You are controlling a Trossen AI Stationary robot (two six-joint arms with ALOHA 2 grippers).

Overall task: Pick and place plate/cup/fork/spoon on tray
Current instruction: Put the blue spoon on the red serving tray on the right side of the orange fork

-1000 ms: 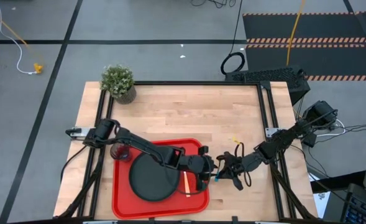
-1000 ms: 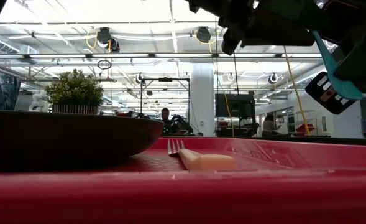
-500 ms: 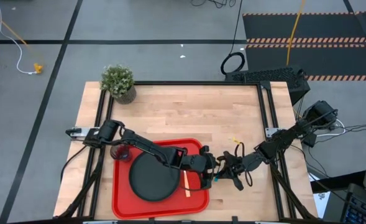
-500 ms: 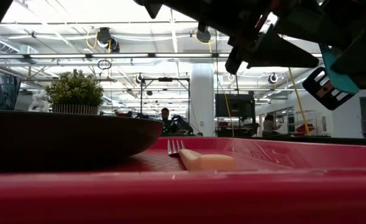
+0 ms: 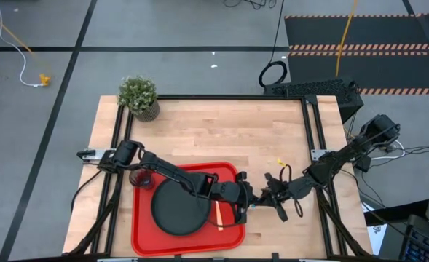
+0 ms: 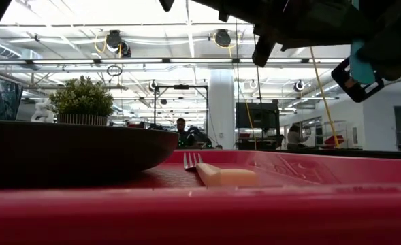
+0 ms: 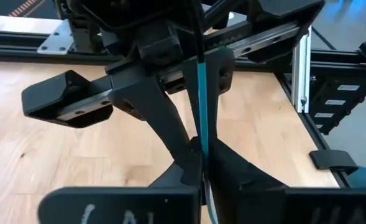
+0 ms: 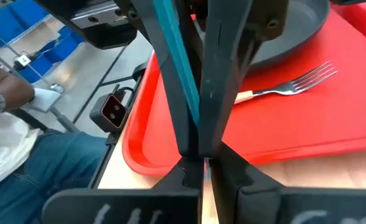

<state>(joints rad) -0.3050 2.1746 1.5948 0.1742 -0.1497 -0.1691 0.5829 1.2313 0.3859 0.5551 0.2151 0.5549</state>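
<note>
The spoon's light blue handle (image 7: pixel 201 106) stands roughly upright between my two grippers, above the red tray's (image 5: pixel 229 175) right rim; it also shows in the low view (image 6: pixel 360 61). My left gripper (image 5: pixel 245 204) and right gripper (image 5: pixel 271 198) face each other tip to tip, both shut on the handle. The black plate (image 5: pixel 179 207) lies on the tray. The orange-handled fork (image 5: pixel 219 215) lies right of it. The dark cup (image 5: pixel 140 177) stands at the tray's far left corner, partly under the left arm. My left gripper comes level from the table's left. The blue handle (image 7: pixel 205 196) shows in the narrow gap between its two fingers, pinched, with the fingers across it. The spoon is lifted clear of tray and table. My right gripper comes level from the table's right. Its fingertips close on the handle (image 8: pixel 194 121) where it meets the left gripper's fingers, pinching across it. The handle stands up from the hold; the exact place of contact is hidden by the fingers.
A potted green plant (image 5: pixel 138 96) stands at the table's far left corner. Bare wood lies beyond the tray toward the far edge and to its right. A person (image 8: pixel 9 93) sits beside the table in the right wrist view.
The spoon has risen a little in the low view. My right gripper has drawn slightly toward the table's right edge. My left gripper's fingers came in toward the spoon from the left and have stayed against it.
</note>
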